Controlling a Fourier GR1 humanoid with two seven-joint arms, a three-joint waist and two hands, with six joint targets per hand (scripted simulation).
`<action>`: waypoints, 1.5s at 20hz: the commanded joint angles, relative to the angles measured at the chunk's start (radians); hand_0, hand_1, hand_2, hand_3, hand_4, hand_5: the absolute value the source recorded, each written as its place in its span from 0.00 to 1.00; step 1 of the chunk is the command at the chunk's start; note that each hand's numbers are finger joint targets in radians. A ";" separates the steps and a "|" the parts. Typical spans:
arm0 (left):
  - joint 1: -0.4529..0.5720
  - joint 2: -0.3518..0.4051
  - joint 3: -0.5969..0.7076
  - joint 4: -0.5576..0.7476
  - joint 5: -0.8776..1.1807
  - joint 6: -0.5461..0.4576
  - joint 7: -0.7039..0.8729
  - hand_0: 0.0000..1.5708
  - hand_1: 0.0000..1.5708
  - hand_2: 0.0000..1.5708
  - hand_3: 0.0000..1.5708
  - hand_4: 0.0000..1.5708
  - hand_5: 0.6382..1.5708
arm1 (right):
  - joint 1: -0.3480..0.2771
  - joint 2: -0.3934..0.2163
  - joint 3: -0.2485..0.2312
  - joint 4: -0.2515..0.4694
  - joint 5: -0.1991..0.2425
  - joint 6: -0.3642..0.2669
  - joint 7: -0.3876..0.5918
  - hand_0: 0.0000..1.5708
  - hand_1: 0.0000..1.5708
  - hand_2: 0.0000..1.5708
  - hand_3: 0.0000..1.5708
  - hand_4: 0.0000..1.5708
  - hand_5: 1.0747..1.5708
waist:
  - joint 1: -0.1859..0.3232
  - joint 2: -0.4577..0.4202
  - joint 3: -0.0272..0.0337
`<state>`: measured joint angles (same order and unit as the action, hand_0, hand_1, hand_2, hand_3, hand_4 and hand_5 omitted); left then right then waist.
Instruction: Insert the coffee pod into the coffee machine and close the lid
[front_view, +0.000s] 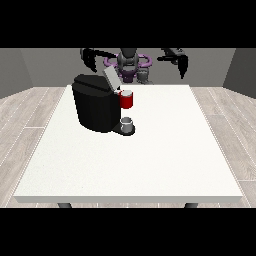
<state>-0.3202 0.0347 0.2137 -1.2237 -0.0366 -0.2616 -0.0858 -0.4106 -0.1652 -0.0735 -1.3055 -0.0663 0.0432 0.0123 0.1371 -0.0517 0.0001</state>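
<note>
A black coffee machine (94, 102) stands on the white table (165, 150), left of centre. Its grey lid (110, 77) is tilted up and open. The machine's red front part (127, 100) holds the pod slot; whether a pod sits in it I cannot tell. A small grey cup (127, 123) rests on the machine's base. The hand at the view's left (90, 58) hangs raised behind the machine, fingers pointing down and holding nothing. The hand at the view's right (183, 64) is raised beyond the table's far right, fingers hanging relaxed.
The robot's torso (128, 62) is behind the table's far edge. A wooden floor surrounds the table. White table surface stretches to the right of the machine and towards the camera.
</note>
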 joint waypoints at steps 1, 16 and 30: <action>0.025 0.046 0.024 -0.029 0.034 0.006 -0.019 0.00 0.00 0.00 0.00 0.00 1.00 | -0.025 0.009 -0.001 0.026 -0.017 0.038 -0.019 0.00 0.00 0.00 0.00 0.00 1.00 | -0.047 0.047 -0.0001; 0.059 0.096 0.015 -0.109 0.070 0.033 -0.022 0.00 0.00 0.00 0.00 0.00 1.00 | -0.161 0.017 0.010 0.182 0.069 0.019 -0.071 0.00 0.00 0.00 0.00 0.00 1.00 | -0.044 0.122 -0.0002; 0.068 -0.005 -0.108 -0.237 0.034 0.127 0.066 0.00 0.00 0.00 0.00 0.02 1.00 | -0.258 -0.003 -0.031 0.322 0.095 0.016 -0.166 0.00 0.00 0.00 0.00 0.00 1.00 | 0.020 0.143 0.0002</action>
<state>-0.2480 0.0867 0.1567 -1.4065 0.0210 -0.1910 -0.0637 -0.6632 -0.1657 -0.0935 -1.0574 0.0096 0.0719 -0.1155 0.1382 0.0710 -0.0042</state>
